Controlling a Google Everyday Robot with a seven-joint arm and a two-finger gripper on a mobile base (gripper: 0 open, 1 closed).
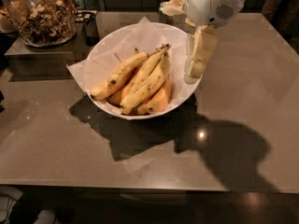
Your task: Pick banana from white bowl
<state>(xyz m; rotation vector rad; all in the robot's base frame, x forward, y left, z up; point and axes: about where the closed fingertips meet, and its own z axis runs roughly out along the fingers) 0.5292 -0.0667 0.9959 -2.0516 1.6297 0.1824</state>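
Landmark: white bowl (140,117), wide and round with sloping sides; every place below is given from it.
Bowl spot: I see it on the grey worktop (243,101), towards the far left part.
Lining: crinkled white paper (112,48) inside the bowl, one corner poking out over the bowl's left rim.
Banana: banana (120,74) lies inside the bowl, left of the bowl's centre, uppermost of the bunch on that side.
Banana look: long, gently curved, ripe yellow with a few brown flecks; the stem end points to the bowl's far right, the blunt end towards its near-left rim.
Banana contact: it rests against the other bananas (148,80), which sit just to its right in the bowl and run the same way.
Other fruit: orange-tinted fruits (160,99) under the bunch, at the near side of the bowl.
Gripper: gripper (195,73) hangs pointing down just at the bowl's right rim, apart from the banana, with the whole bunch between them.
Jaws: they are wide apart.
Arm: white housing (210,3) above the bowl's far-right edge.
Shadow: arm shadow (229,153) on the worktop, near right of the bowl.
Jar: glass jar of nuts (39,15), far left of the bowl, well apart from it.
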